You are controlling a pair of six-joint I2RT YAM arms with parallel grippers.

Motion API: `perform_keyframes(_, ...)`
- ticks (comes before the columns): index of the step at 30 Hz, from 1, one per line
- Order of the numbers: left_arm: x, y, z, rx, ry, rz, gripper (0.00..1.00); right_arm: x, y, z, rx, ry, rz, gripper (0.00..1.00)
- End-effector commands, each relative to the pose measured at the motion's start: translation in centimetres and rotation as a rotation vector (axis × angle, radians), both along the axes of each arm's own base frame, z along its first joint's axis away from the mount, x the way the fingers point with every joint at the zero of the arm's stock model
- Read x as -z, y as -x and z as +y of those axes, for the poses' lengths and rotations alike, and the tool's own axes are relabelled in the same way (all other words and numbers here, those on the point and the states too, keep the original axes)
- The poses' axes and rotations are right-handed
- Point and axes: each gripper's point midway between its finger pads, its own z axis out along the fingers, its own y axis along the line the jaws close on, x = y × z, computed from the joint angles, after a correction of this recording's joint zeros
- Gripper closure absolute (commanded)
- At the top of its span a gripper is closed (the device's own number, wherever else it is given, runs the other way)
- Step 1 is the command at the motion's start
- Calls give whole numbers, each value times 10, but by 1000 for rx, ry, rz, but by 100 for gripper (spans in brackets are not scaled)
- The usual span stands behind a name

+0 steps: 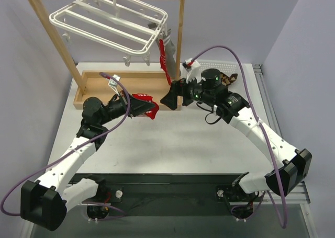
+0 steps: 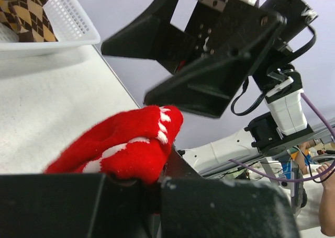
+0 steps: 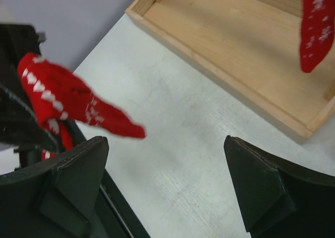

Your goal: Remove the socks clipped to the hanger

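Note:
The white hanger (image 1: 107, 21) hangs from the wooden rack's top bar. A red sock with white pattern (image 1: 164, 57) hangs clipped at its right corner, with a grey sock (image 1: 169, 41) beside it; the red one also shows in the right wrist view (image 3: 316, 29). My left gripper (image 1: 150, 108) is shut on another red sock (image 1: 144, 99), held above the table (image 2: 125, 146) (image 3: 68, 99). My right gripper (image 1: 171, 98) is open and empty, just right of that sock (image 3: 165, 149). An argyle sock (image 1: 228, 79) lies in the white basket (image 2: 68, 23).
The wooden rack's base tray (image 1: 99, 86) stands at the back left (image 3: 246, 55). The white basket (image 1: 220, 65) sits behind my right arm at the back right. The rack's right post (image 1: 181, 34) stands close to my right gripper.

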Motion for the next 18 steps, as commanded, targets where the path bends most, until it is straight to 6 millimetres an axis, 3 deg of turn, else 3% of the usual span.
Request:
perform_keyframes(1,-33,8,0,21,31,-97,100,5,49,12,-278,-37,-36,0)
perform_keyframes(6,-30,9,-4,23,35,-66,100,-11,79,28,-466,-158,-64,5)
perform_keyframes(11,-30,17,-21,64,42,-63,100,-27,84,42,-520,-252,-86,13)
perform_keyframes(13,-33,19,-25,75,47,-69,100,-23,82,47,-529,-265,-57,23)
perform_keyframes(14,-33,20,-27,80,48,-67,100,-26,83,49,-542,-270,-57,38)
perform_keyframes(15,-34,20,-27,78,49,-72,100,-28,85,49,-558,-275,-53,46)
perform_keyframes(18,-37,20,-25,64,44,-78,100,-21,89,49,-565,-273,-34,52)
